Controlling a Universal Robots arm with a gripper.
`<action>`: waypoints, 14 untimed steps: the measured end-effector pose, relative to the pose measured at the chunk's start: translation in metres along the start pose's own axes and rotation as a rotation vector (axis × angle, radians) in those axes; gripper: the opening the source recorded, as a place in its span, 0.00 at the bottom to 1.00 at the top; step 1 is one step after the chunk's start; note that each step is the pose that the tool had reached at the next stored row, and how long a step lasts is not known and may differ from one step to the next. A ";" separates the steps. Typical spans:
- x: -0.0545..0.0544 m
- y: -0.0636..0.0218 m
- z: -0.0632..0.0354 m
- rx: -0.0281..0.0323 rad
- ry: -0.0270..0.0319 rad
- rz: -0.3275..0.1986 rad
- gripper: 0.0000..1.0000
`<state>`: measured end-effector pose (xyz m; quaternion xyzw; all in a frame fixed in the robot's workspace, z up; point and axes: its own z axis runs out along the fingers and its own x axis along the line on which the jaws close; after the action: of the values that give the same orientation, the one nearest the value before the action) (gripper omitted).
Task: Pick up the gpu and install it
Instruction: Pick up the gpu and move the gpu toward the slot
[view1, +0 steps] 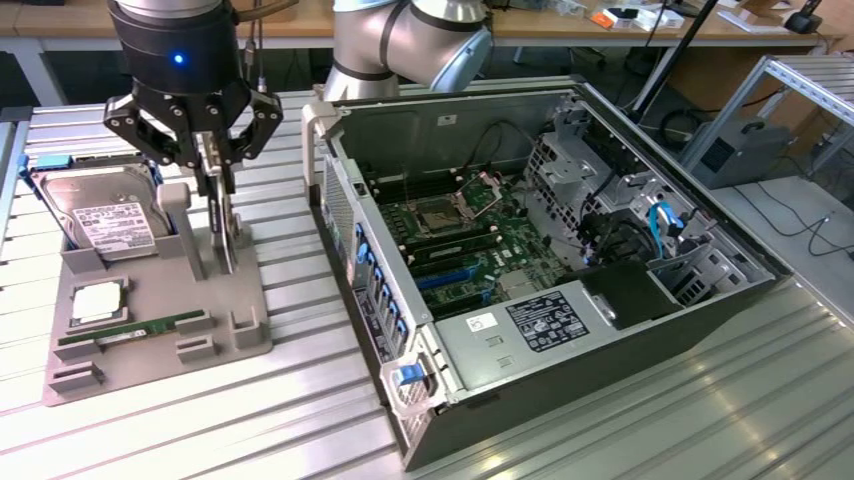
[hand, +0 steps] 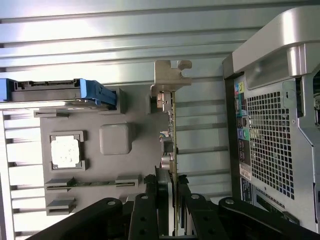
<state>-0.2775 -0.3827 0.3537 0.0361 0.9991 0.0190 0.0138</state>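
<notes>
Item: gpu (view1: 224, 232), standing on edge in grey holder (view1: 147, 345) so its top edge is reachable. End effector (view1: 214, 165) closed on that edge, gripping the card.

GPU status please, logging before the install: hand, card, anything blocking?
Copy: hand at gpu top edge. Card upright in gray holder. Nearby hard drive apart from it; open case alongside.
</notes>
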 end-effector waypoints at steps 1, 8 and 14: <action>0.000 0.0000 -0.0005 0.0000 0.0000 0.000 0.27; 0.000 0.0001 -0.0037 0.0000 -0.0001 0.000 0.27; 0.000 0.0003 -0.0072 -0.0001 0.0000 0.000 0.27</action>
<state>-0.2775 -0.3828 0.3608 0.0361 0.9991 0.0190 0.0138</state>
